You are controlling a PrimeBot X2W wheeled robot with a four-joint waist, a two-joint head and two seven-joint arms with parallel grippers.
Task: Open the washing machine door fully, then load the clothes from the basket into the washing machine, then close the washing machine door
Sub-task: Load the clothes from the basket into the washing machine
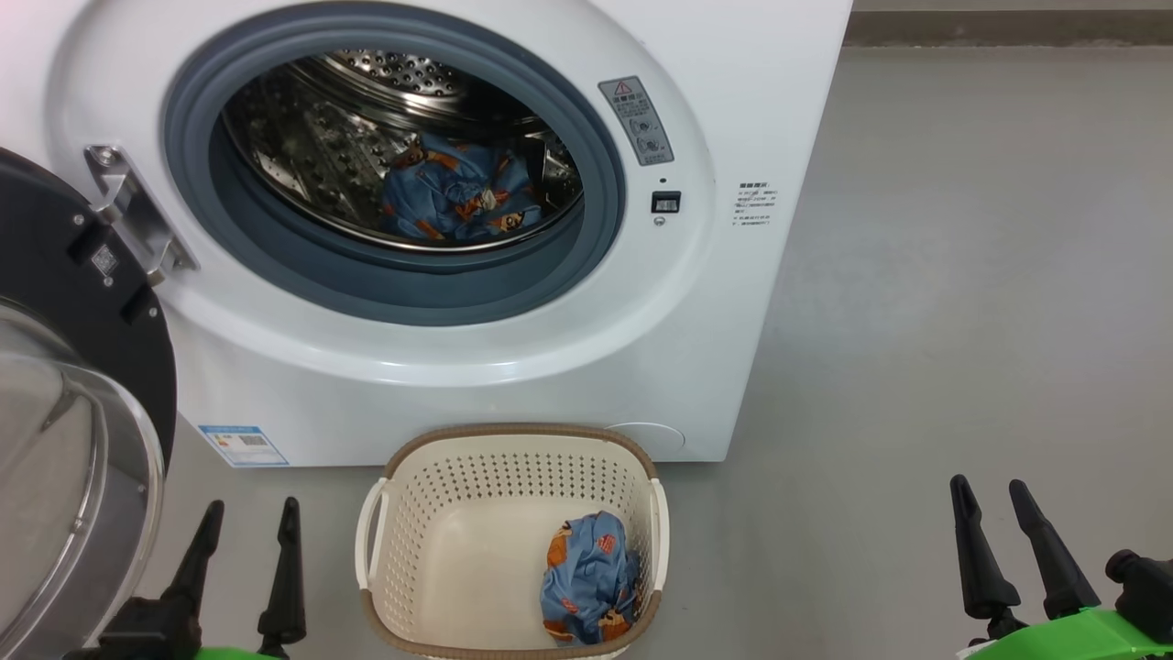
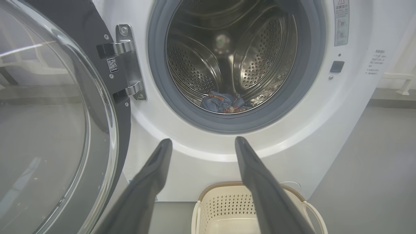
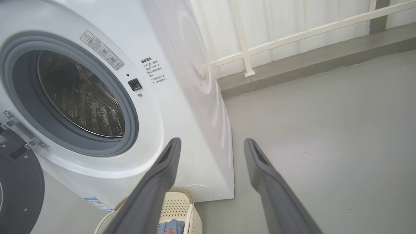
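Left claw (image 1: pixel 254 504) and right claw (image 1: pixel 988 484) both gape wide, holding nothing. Between them sits the basket (image 1: pixel 513 431), with one bundle of clothes (image 1: pixel 591 577) tucked in the corner on the right claw's side. A grab there may snag the wall and drag the basket. Just beside the left claw, the washing machine door (image 1: pixel 82 275) could get knocked inward. Beyond, a second bundle (image 1: pixel 458 192) lies in the drum (image 1: pixel 367 137).

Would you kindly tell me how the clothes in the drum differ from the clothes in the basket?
The drum clothes lie inside the washing machine, already loaded; the basket clothes sit in the basket, by its right wall. The drum clothes spread wide; the basket clothes are bunched taller. Both are blue fabric with orange figures.
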